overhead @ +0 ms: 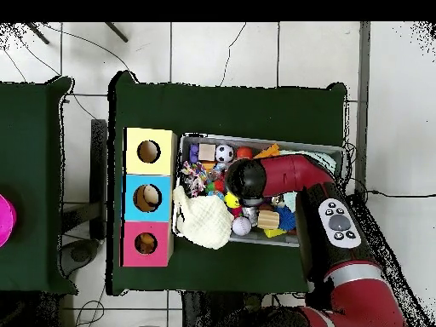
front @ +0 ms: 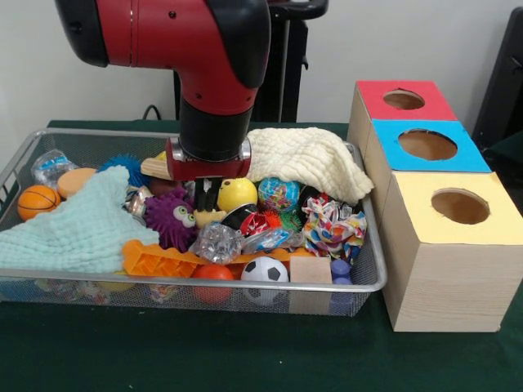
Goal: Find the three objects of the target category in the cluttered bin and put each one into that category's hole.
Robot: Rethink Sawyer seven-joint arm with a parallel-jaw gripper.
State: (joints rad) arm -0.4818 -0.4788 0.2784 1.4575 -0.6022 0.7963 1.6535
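Note:
The bin (front: 98,280) is a wide, shallow wire mesh basket full of toys; in the overhead view (overhead: 311,146) it lies right of the boxes. My gripper (front: 206,198) reaches down into the bin's middle with its two dark fingers close together, tips at a small tan piece (front: 209,217). It stands between a purple spiky toy with eyes (front: 172,219) and a yellow ball (front: 237,194). In the overhead view the arm's head (overhead: 245,180) hides the gripper. Three wooden boxes each have a round hole: red top (front: 404,100), blue top (front: 426,144), yellow top (front: 459,206).
A cream cloth (front: 306,159) lies at the bin's back right and a pale green cloth (front: 78,229) at its front left. Also in the bin are a basketball (front: 37,202), a soccer ball (front: 265,269), a globe ball (front: 278,194), a rope toy (front: 331,229) and a wooden block (front: 310,269).

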